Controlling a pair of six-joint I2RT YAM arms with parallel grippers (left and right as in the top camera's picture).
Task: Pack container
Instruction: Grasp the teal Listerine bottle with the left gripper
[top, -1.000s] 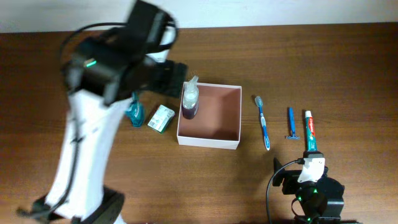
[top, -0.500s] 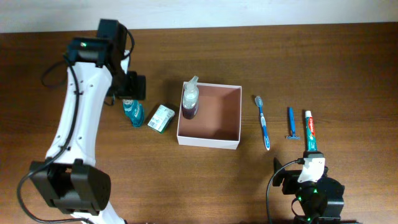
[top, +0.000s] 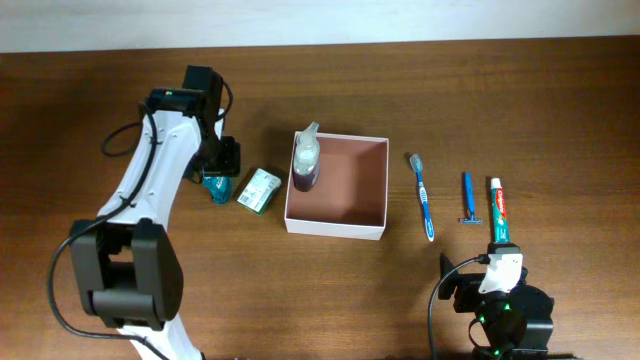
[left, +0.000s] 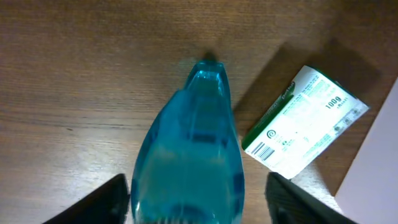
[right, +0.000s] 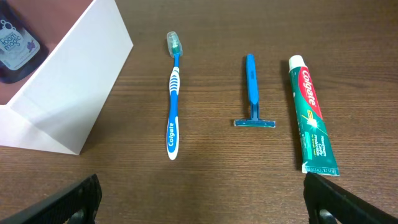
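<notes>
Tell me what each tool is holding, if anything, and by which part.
Nothing is held. The left tool is open astride the teal bottle, not clamped on it; the right tool is open and empty.

The toothpaste tube (right: 313, 115) reads "Colgate"; the green-and-white packet (left: 305, 121) reads "100g".

Wood table (top: 500, 100) | left to right: teal bottle (top: 215, 186), green-white packet (top: 259, 190), container (top: 335, 227), toothbrush (top: 424, 198), razor (top: 467, 198), toothpaste tube (top: 499, 212)

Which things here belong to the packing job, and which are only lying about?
For the job: container, purple bottle inside it, teal bottle, green-and-white packet, toothbrush, razor, toothpaste tube.
Not part of it: wooden table, black cable by the right arm.
</notes>
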